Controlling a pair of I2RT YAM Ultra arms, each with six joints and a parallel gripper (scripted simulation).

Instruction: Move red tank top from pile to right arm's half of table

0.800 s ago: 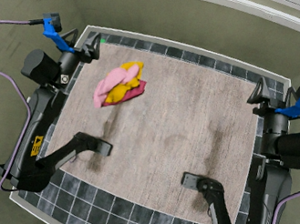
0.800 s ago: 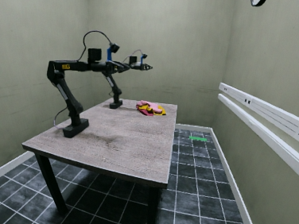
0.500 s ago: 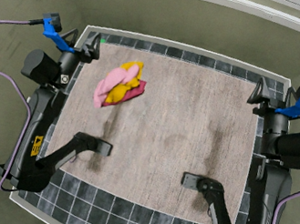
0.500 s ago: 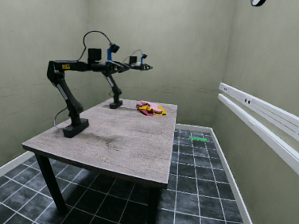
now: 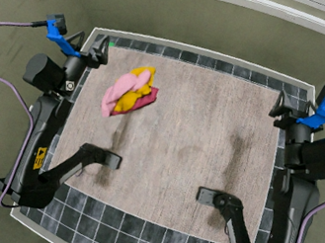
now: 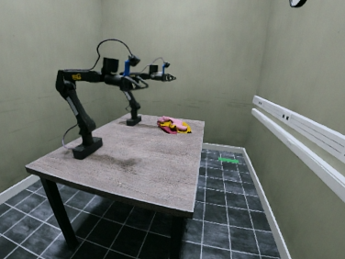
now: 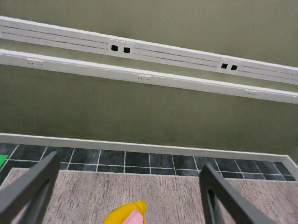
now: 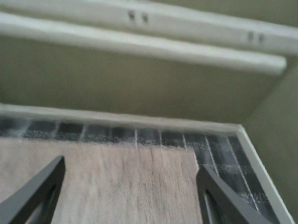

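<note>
The laundry pile lies on the far half of the table in the exterior view. A dark red piece (image 5: 148, 99) (image 6: 169, 130) shows at its edge, partly under a yellow piece (image 5: 129, 101) (image 7: 118, 215). A pink piece (image 5: 121, 87) (image 7: 135, 218) lies across the top. The red piece's full shape is hidden. My left gripper (image 5: 95, 36) (image 6: 174, 78) (image 7: 134, 164) is open and empty, raised above the table beyond the pile's upper-left side in the top view. My right gripper (image 5: 296, 97) (image 6: 147, 85) (image 8: 135, 166) is open and empty, raised at the opposite end, far from the pile.
The table top (image 5: 185, 128) (image 6: 156, 170) (image 8: 125, 185) carries both arm bases along one long side. The pile lies nearer the opposite long edge, where the tiled floor (image 5: 208, 63) drops away. A green mark (image 5: 111, 44) (image 6: 228, 160) is on the floor.
</note>
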